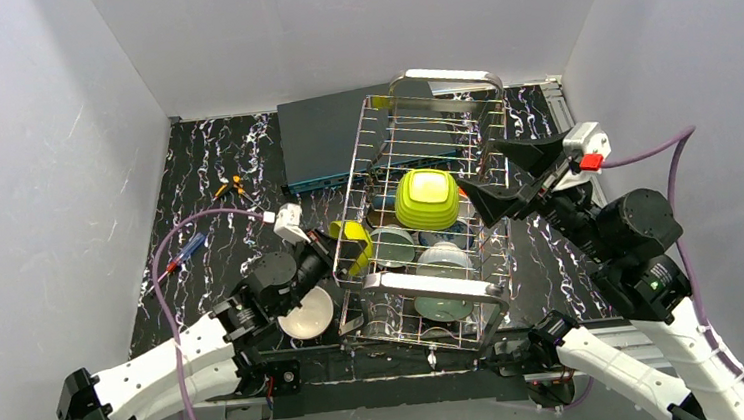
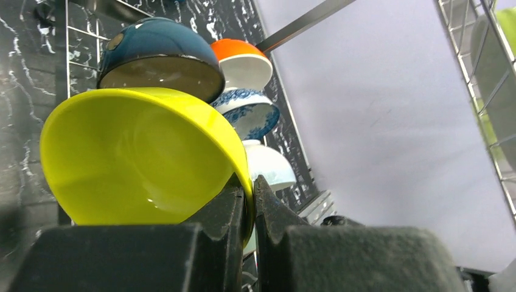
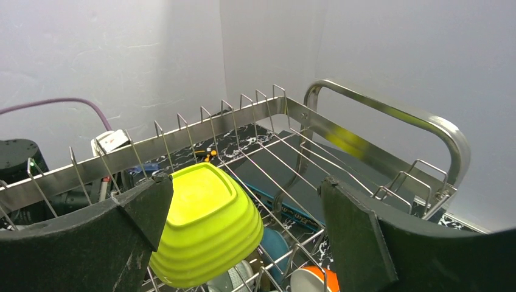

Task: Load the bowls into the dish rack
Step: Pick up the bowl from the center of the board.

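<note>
The steel dish rack (image 1: 424, 286) stands mid-table, and its loop handle (image 3: 389, 115) shows in the right wrist view. My left gripper (image 2: 252, 204) is shut on the rim of a lime-yellow round bowl (image 2: 140, 155), held at the rack's left side (image 1: 354, 244). A dark blue bowl (image 2: 158, 52), an orange-and-white one (image 2: 243, 61) and a blue-patterned one (image 2: 249, 112) stand beyond it. The lime squarish bowl (image 1: 427, 198) lies upside down on the tines. My right gripper (image 3: 243, 182) hangs open just above it (image 3: 207, 225). A white bowl (image 1: 306, 313) sits on the table by the left arm.
A flat dark-teal box (image 1: 322, 139) lies behind the rack at the back. An orange-handled tool (image 1: 231, 188) and a blue pen-like item (image 1: 189, 249) lie on the marbled table to the left. Grey walls close in three sides.
</note>
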You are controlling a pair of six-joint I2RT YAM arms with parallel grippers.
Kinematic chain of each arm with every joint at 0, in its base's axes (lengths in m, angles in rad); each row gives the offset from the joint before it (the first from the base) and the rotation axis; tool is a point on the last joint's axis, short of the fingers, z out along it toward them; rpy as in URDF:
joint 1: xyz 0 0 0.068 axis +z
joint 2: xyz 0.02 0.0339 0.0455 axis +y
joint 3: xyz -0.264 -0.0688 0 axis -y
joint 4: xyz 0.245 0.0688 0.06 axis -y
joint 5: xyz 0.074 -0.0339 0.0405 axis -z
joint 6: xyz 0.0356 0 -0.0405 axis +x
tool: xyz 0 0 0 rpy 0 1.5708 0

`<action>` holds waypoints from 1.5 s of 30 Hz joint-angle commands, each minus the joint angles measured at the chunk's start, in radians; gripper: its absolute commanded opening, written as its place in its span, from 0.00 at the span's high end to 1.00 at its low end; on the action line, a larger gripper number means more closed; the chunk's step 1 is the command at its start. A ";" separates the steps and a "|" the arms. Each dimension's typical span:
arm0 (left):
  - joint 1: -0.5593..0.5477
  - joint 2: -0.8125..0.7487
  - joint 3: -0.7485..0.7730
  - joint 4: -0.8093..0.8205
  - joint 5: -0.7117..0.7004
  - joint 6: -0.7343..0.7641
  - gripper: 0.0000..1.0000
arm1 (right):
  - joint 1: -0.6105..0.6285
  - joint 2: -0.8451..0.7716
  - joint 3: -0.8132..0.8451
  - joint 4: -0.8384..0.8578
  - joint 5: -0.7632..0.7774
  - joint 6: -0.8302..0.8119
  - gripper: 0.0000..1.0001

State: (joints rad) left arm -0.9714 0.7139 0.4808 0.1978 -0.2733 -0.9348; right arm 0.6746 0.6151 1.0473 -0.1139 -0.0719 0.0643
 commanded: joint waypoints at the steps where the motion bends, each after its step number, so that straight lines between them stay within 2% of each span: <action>1: -0.024 0.038 -0.068 0.336 -0.070 -0.089 1.00 | 0.003 -0.024 0.007 0.023 0.036 0.004 0.01; 4: -0.083 0.053 -0.092 0.381 -0.194 -0.121 1.00 | 0.003 -0.025 0.008 0.018 0.039 0.003 0.01; 9: -0.256 0.094 -0.092 0.442 -0.471 -0.077 1.00 | 0.002 -0.022 0.001 0.018 0.042 -0.003 0.01; 16: -0.338 0.212 -0.102 0.538 -0.594 -0.189 1.00 | 0.002 -0.017 -0.002 0.020 0.040 -0.007 0.01; 25: -0.354 0.363 -0.158 0.769 -0.642 -0.292 1.00 | 0.002 -0.029 -0.002 0.008 0.049 -0.011 0.01; 28: -0.355 0.399 -0.164 0.818 -0.641 -0.297 1.00 | 0.002 -0.032 0.001 0.000 0.051 -0.016 0.01; 31: -0.357 0.408 -0.169 0.886 -0.641 -0.224 1.00 | 0.002 -0.043 0.014 -0.032 0.066 -0.030 0.01; 37: -0.357 0.333 -0.183 0.878 -0.660 -0.086 1.00 | 0.002 -0.140 0.014 -0.120 0.213 -0.058 0.01; 45: -0.357 0.289 -0.232 0.840 -0.672 -0.112 1.00 | 0.003 -0.285 -0.047 -0.265 0.486 -0.055 0.01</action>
State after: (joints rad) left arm -1.3243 1.0279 0.2642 1.0176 -0.8856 -1.0668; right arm 0.6746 0.3664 1.0389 -0.2928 0.2153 0.0189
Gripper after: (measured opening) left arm 0.039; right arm 0.985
